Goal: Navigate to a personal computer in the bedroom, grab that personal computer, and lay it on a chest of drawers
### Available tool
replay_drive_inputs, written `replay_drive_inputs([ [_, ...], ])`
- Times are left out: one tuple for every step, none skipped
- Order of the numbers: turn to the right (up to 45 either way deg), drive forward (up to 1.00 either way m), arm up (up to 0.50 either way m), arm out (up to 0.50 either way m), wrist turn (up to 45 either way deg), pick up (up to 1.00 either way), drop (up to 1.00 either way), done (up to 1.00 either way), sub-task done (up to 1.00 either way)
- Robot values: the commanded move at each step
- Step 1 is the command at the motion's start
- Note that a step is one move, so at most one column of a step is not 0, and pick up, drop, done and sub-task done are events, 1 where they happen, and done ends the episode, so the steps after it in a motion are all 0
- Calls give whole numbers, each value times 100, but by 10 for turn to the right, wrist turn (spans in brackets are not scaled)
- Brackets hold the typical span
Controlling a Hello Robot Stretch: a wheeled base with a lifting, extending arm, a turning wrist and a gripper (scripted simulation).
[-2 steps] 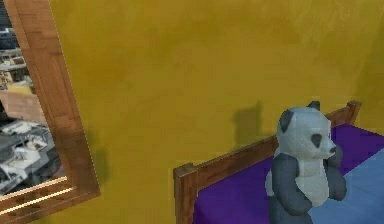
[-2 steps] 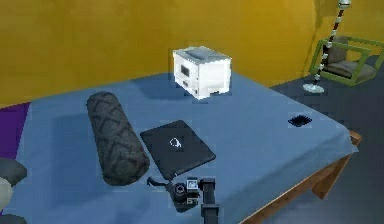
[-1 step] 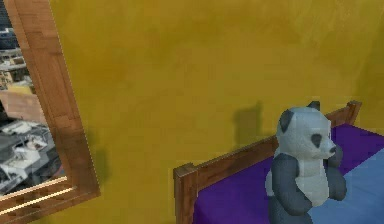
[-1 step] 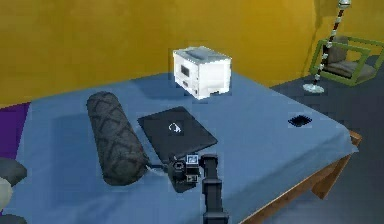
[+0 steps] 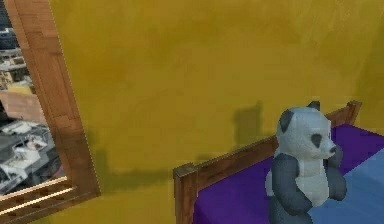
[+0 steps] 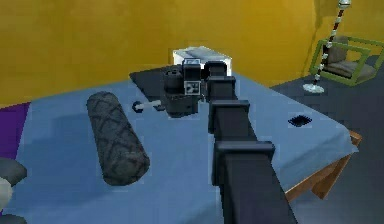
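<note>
Bedcover point(image 6: 60, 120) bears one dark bolster point(image 6: 115, 138), one flat dark slab point(image 6: 150, 78).

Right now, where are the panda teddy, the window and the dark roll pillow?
panda teddy point(image 5: 300, 170): forward view, on its white belly.
window point(image 5: 60, 100): forward view, on its wooden frame.
dark roll pillow point(image 6: 118, 138): arm side view, on its middle.
</note>
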Motion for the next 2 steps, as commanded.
replay_drive_inputs([
  [0,0,0,0,-450,0,0,0,0],
  [0,0,0,0,-450,0,0,0,0],
])
